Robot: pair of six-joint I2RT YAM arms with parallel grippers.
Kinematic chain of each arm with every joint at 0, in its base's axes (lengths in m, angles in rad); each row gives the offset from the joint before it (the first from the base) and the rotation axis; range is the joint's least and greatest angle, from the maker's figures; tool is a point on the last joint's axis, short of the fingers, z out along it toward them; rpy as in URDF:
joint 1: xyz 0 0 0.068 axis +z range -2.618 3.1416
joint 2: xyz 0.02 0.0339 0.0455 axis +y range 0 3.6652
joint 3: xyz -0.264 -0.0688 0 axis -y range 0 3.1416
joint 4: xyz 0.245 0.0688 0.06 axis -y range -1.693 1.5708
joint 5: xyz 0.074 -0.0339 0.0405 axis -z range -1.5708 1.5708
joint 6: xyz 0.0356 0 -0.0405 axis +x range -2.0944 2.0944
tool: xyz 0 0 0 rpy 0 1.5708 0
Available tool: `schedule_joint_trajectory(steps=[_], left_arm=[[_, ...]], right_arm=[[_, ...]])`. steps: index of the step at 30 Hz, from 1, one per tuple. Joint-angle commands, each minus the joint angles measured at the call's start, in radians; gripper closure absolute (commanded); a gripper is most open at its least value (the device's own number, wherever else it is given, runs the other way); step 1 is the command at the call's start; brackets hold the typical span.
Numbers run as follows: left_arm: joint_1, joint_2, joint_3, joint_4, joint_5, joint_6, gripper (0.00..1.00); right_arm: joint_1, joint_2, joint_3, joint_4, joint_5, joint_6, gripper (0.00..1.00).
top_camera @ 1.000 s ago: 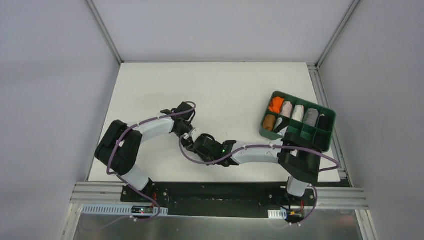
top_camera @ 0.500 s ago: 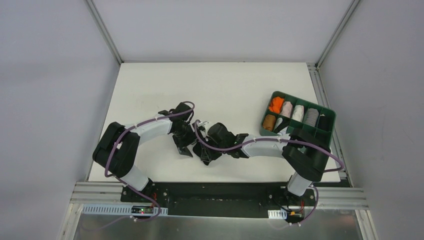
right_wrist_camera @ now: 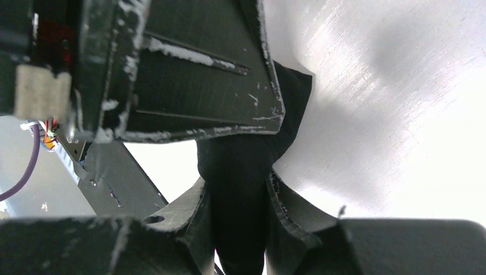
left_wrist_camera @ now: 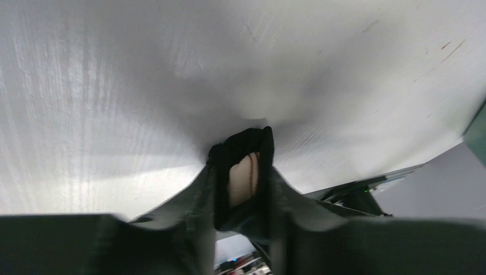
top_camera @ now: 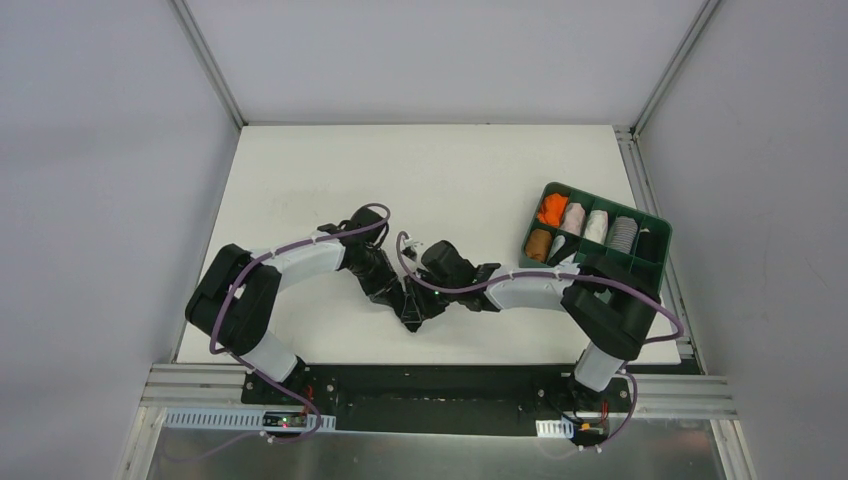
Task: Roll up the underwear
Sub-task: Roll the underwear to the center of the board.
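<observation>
White tabletop (top_camera: 430, 160) between plain grey walls (top_camera: 100, 150), aluminium rails (top_camera: 190, 386) at near edge.

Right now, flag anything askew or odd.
The underwear is a crumpled wad pinched between the left gripper and right gripper, tan waistband poking out, not a tidy roll. The green tray sits crooked.

Blk underwear (left_wrist_camera: 241, 175) w/ beige waistband, green tray (top_camera: 642, 277), white table (top_camera: 450, 170), purple cables (top_camera: 300, 243), orange roll (top_camera: 551, 209)
</observation>
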Motion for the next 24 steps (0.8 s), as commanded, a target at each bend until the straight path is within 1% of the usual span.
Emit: schedule_joint_trajectory(steps=[1,2,3,4,5,8,10,13,18,21,24], left_arm=[[-0.016,-0.003,-0.014,0.015,-0.008,-0.022,0.81],[-0.016,-0.001,-0.014,0.016,-0.009,-0.025,0.9],[-0.016,0.003,-0.014,0.016,-0.007,-0.026,1.0],[-0.016,0.006,-0.014,0.014,-0.002,-0.029,1.0],[-0.016,0.011,-0.013,0.013,0.001,-0.031,1.0],[-0.016,0.028,-0.01,0.004,0.015,-0.031,1.0],[-0.016,0.036,-0.007,-0.002,0.02,-0.028,1.0],[-0.016,0.043,-0.003,-0.014,0.02,-0.016,1.0],[-0.016,0.047,0.004,-0.028,0.013,-0.009,1.0],[-0.017,0.047,0.006,-0.03,0.011,-0.009,1.0],[-0.016,0.048,0.009,-0.033,0.012,-0.007,1.0]], right_arm=[[-0.004,0.028,-0.016,-0.022,-0.026,0.049,1.0],[-0.006,0.026,-0.011,-0.032,-0.025,0.049,1.0],[-0.006,0.019,-0.003,-0.051,-0.007,0.048,0.84],[-0.005,0.01,0.002,-0.072,0.013,0.045,0.7],[-0.005,-0.002,0.01,-0.098,0.039,0.037,0.59],[0.003,-0.058,0.038,-0.224,0.149,-0.02,0.41],[0.019,-0.091,0.062,-0.292,0.237,-0.073,0.33],[0.053,-0.129,0.112,-0.379,0.369,-0.155,0.25],[0.148,-0.129,0.203,-0.49,0.539,-0.282,0.22],[0.207,-0.11,0.244,-0.508,0.598,-0.325,0.21],[0.239,-0.079,0.275,-0.517,0.619,-0.352,0.2]])
